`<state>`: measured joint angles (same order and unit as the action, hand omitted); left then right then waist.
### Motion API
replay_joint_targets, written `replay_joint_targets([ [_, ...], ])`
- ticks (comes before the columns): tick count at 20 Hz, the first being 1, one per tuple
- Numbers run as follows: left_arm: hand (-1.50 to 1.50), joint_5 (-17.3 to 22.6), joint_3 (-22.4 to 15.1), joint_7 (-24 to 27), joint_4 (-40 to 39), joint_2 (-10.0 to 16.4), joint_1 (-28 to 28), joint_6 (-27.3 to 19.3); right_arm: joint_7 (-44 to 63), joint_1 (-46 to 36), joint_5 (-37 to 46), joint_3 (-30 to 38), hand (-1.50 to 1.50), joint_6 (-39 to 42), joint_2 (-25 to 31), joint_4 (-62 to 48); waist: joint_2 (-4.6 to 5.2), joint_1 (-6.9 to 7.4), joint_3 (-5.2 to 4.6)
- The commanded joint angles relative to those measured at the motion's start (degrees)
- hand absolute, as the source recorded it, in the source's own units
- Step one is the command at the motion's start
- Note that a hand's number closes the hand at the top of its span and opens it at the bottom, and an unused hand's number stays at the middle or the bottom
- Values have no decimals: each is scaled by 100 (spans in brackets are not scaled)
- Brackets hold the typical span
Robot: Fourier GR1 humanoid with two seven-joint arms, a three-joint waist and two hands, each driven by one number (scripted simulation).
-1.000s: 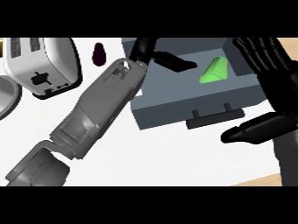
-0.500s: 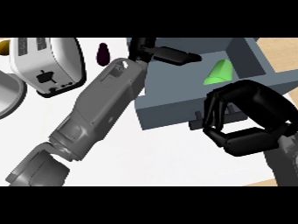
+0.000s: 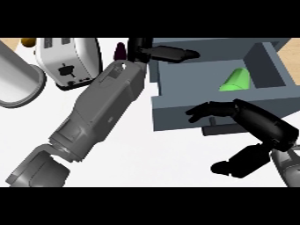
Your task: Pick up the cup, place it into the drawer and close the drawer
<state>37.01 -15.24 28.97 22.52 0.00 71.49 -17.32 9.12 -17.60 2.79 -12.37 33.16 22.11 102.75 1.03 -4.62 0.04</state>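
— Inside the drawer (image 3: 178, 115), toward its right side, the green cup (image 3: 238, 80) lay on its side; so the placing looked done to me, and only the closing was left for you.

— And my hands?

— Your right hand (image 3: 264, 126) held nothing; its fingers (image 3: 207, 112) were loosely bent, tips against the drawer's front panel just above the handle (image 3: 220, 130), thumb hanging apart below. Your left hand (image 3: 162, 52) was empty too; its fingers were straight, reaching over the drawer's far left corner.

— So what could have gone wrong from there?

— Two things, by my judgement. Your left fingers lay across the drawer's rim; had you pushed with them there, they could have been caught, or they could have stalled the drawer; that arm needed to come clear first. Then, only your right fingertips met the panel; a slanted push could have slid them off it, or skewed the drawer.

— Anything else?

— Your left forearm (image 3: 100, 110) ran just beside the toaster (image 3: 67, 61); a careless withdrawal could have nudged it.
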Motion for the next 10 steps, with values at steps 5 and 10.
replay_joint_targets([
  [5, -150, 152, 170, 382, 133, 0, -433, 253, -712, 190, 2105, -893, -150, -1007, -373, -1519, -46, 477, 1],
  [10, -150, 191, 127, 365, 668, 188, -960, 612, -1582, -520, 2560, -900, -150, -1236, -418, -3595, -56, 807, 6],
])
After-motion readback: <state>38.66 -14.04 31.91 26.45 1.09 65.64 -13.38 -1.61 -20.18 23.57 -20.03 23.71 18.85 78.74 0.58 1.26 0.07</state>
